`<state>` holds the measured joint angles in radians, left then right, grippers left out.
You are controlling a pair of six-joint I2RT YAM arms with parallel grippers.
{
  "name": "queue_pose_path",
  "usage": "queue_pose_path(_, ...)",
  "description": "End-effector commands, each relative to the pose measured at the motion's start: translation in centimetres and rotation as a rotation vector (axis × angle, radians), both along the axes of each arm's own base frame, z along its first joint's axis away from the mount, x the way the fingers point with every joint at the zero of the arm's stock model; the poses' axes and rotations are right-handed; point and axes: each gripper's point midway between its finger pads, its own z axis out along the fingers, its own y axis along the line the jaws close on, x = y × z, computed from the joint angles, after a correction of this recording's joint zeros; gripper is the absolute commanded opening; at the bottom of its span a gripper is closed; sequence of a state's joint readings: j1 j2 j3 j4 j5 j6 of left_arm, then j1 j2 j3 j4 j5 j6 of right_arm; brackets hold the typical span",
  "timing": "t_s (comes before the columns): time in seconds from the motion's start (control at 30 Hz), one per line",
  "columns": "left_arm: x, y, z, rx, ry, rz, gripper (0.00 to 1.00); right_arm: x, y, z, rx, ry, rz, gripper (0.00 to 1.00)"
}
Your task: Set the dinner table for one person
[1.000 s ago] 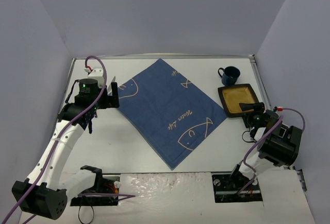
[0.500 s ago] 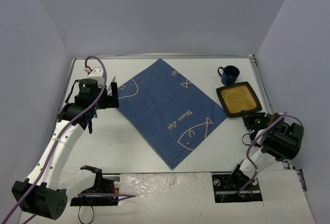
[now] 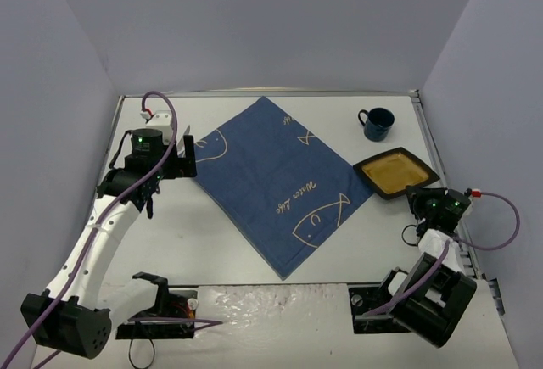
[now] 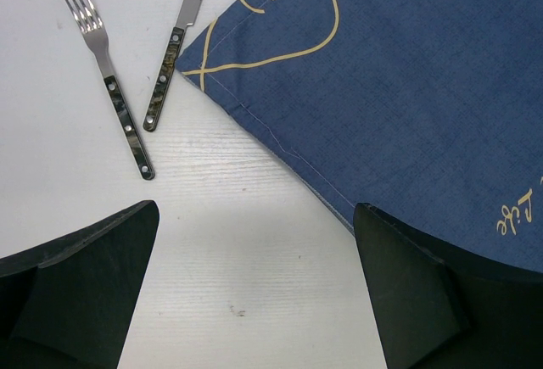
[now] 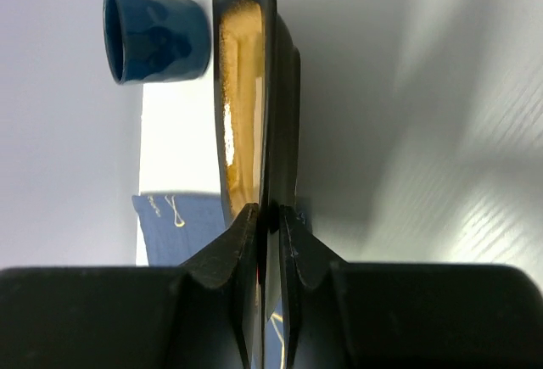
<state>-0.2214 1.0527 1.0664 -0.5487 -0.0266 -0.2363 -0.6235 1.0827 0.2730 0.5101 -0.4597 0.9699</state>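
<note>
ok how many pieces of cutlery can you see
2: a fork and a knife, side by side on the dinner table off the blue cloth's corner, in the left wrist view. The top camera shows only part of the knife, so others may be hidden.

A blue fish cloth (image 3: 271, 178) lay crooked in the middle of the white dinner table (image 3: 212, 233). A blue mug (image 3: 378, 123) stood far back on the right. Near it was a square yellow plate (image 3: 394, 172), and the right gripper (image 3: 416, 192) touched its near edge. The left gripper (image 3: 188, 155) was at the cloth's left corner.
</note>
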Motion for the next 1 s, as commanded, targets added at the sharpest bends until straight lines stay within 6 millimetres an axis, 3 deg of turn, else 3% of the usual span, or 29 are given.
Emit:
queue_pose_path(0.0,1.0,0.0,2.1,-0.005,-0.073,0.007,0.97,1.6,0.5,6.7,-0.04,-0.178,0.07,0.0)
queue_pose_path(0.27,1.1,0.0,2.2,-0.011,-0.084,0.008,0.97,1.9,4.3,10.9,-0.046,-0.322,0.219,0.0)
queue_pose_path(0.37,1.1,0.1,2.3,-0.006,-0.086,0.012,0.97,2.4,6.0,13.4,-0.063,-0.397,0.293,0.0)
queue_pose_path(0.5,1.1,0.1,2.2,-0.006,-0.084,0.015,0.97,3.5,10.5,15.7,-0.085,-0.455,0.43,0.0)
queue_pose_path(0.57,1.2,0.1,2.2,-0.007,-0.084,0.015,0.97,4.0,14.1,16.6,-0.081,-0.497,0.515,0.0)
queue_pose_path(0.6,1.2,0.1,2.2,-0.007,-0.084,0.016,0.97,4.6,14.7,16.9,-0.083,-0.519,0.505,0.0)
queue_pose_path(0.7,1.1,0.3,2.2,-0.006,-0.092,0.022,0.97,5.7,18.9,17.8,-0.073,-0.569,0.544,0.0)
queue_pose_path(0.77,1.1,0.3,2.2,-0.004,-0.094,0.023,0.97,6.7,21.6,17.0,-0.062,-0.565,0.581,0.0)
queue_pose_path(0.8,1.1,0.4,2.2,-0.003,-0.093,0.024,0.97,6.6,23.3,17.9,-0.057,-0.612,0.608,0.0)
queue_pose_path(0.83,1.0,0.4,2.2,-0.001,-0.093,0.027,0.97,7.2,23.0,18.0,-0.06,-0.624,0.582,0.0)
queue_pose_path(0.9,1.0,0.4,2.1,-0.001,-0.09,0.026,0.97,7.6,25.4,17.9,-0.04,-0.647,0.601,0.0)
queue_pose_path(0.97,1.0,0.6,2.2,0.002,-0.098,0.031,0.97,8.5,26.1,17.9,-0.022,-0.675,0.572,0.0)
